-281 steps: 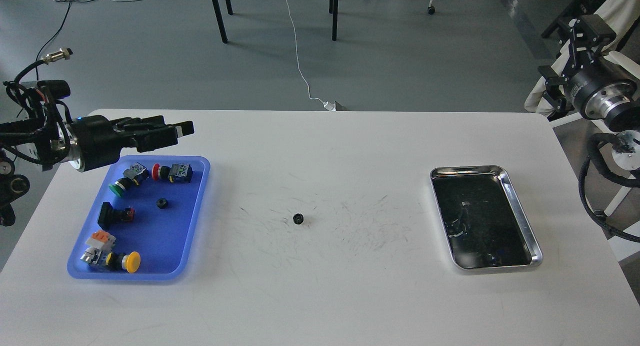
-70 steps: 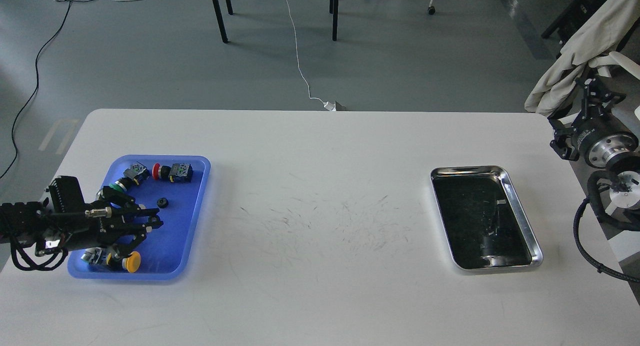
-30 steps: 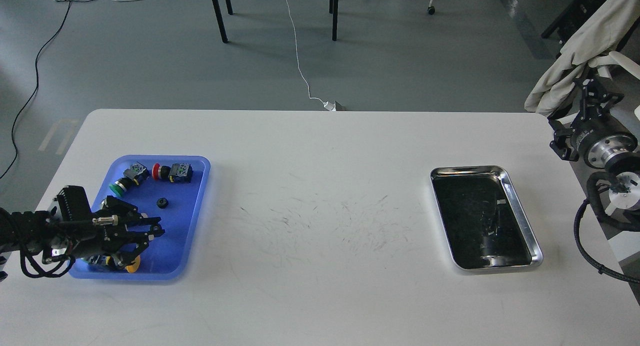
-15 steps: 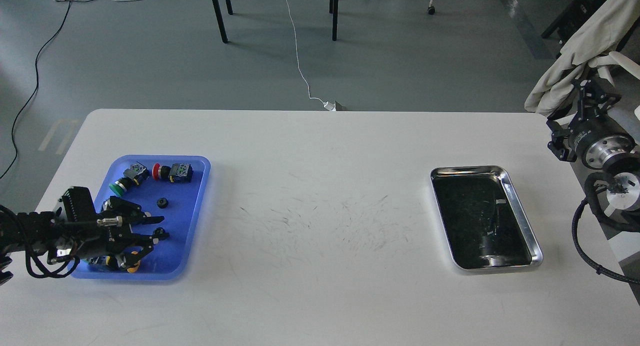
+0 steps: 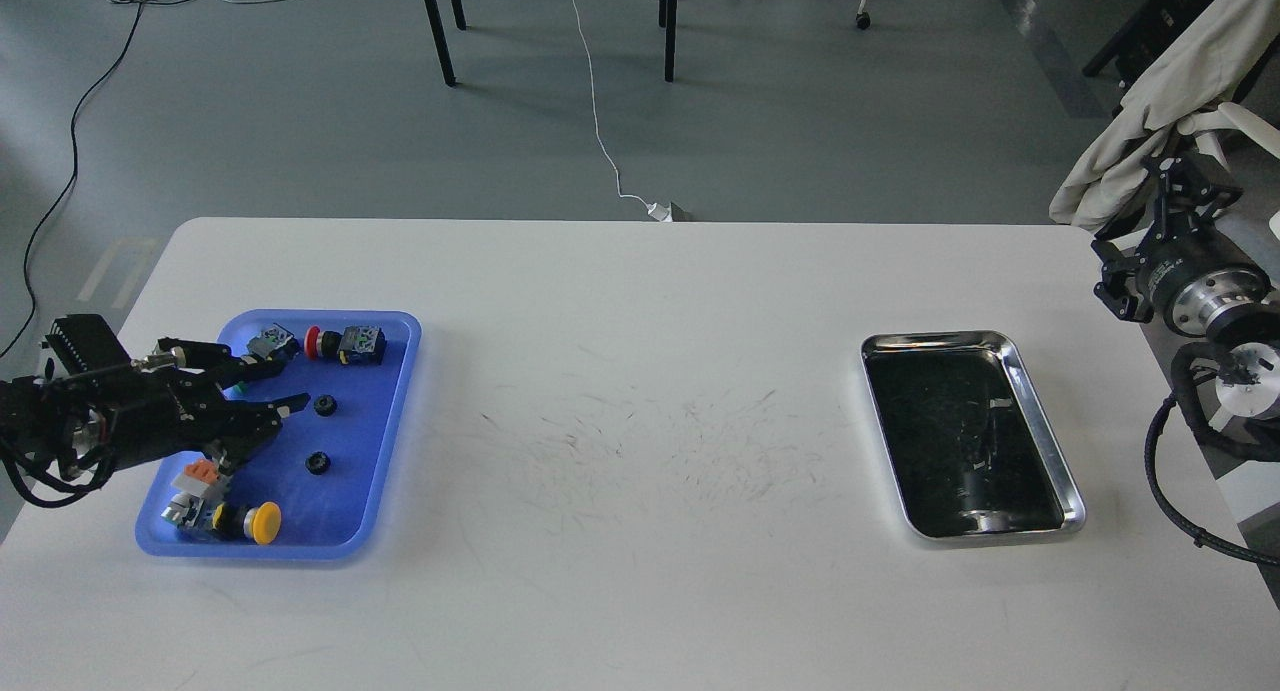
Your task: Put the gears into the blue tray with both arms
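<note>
The blue tray (image 5: 375, 441) lies at the left of the white table. Two small black gears rest inside it, one gear (image 5: 324, 405) near the middle and a second gear (image 5: 318, 462) just below it. My left gripper (image 5: 285, 386) hovers over the tray's left half, open, with nothing between its fingers; the gears lie to its right. My right arm is off the table's right edge, and its gripper (image 5: 1185, 186) points away, its dark fingers plainly visible and open.
Coloured push-button switches share the blue tray: red (image 5: 313, 343) and green at the top, yellow (image 5: 264, 522) and orange at the bottom. A shiny silver tray (image 5: 1040, 411) sits at the right. A beige cloth (image 5: 1160, 91) hangs beyond the right edge.
The gear from the table's middle now lies in the blue tray. My left gripper let it go and has drawn back to the left. The right arm moved lower.
</note>
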Controlling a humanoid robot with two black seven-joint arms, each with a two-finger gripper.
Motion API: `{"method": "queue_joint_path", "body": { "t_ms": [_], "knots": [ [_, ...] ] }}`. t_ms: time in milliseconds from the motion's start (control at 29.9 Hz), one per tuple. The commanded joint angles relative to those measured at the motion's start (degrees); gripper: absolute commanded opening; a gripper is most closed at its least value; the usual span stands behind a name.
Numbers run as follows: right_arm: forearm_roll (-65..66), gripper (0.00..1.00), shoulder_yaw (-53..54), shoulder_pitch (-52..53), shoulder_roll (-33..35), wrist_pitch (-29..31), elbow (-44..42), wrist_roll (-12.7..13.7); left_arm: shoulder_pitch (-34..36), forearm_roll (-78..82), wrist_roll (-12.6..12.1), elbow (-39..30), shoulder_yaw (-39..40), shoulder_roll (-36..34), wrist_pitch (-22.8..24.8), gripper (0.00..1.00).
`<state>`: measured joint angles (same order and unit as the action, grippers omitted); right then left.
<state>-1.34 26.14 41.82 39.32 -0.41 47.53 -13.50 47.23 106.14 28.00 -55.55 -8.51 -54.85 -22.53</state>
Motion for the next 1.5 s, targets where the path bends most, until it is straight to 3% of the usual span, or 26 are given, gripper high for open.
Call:
{"method": "queue_joint_path", "body": {
  "t_ms": [0,334,635,836,1003,1137,1438,1471],
  "knots": [
    [-0.07,0.99,0.05,0.01,0.32,0.15,0.19,0.23,1.1,-7.95,0.0,-0.44,0.07,-0.87,0.38,0.54],
    [-0.77,0.99,1.28,-0.34,4.88,2.87,2.47,1.37,1.02,-39.05,0.0,-0.53,9.29,-2.63,10.66,0.73],
    [-1.3,0.99,1.55,-0.51,8.23,8.06,5.2,1.46,0.67,-57.79,0.0,0.0,10.26,-1.84,11.28,0.96],
    [-1.38,0.99,1.72,-0.25,10.34,7.63,6.17,1.81,1.37,-64.56,0.0,-0.44,13.86,-1.49,13.56,0.97],
    [-7.52,0.99,3.3,-0.51,10.17,5.0,6.87,1.72,1.46,-71.76,0.0,1.4,19.13,2.01,20.07,0.98],
    [-7.8,0.99,4.27,-0.43,8.85,0.86,7.66,1.63,1.46,-74.59,0.0,4.56,21.07,5.8,20.33,0.98],
    [-7.36,0.99,3.13,0.19,7.26,1.47,15.13,1.46,2.69,-87.94,0.0,9.05,26.52,12.74,23.58,0.98],
    [-7.36,0.99,2.87,-0.07,6.91,1.73,15.83,1.02,3.12,-89.52,-2.23,9.14,28.18,14.49,24.81,0.98]
  ]
}}
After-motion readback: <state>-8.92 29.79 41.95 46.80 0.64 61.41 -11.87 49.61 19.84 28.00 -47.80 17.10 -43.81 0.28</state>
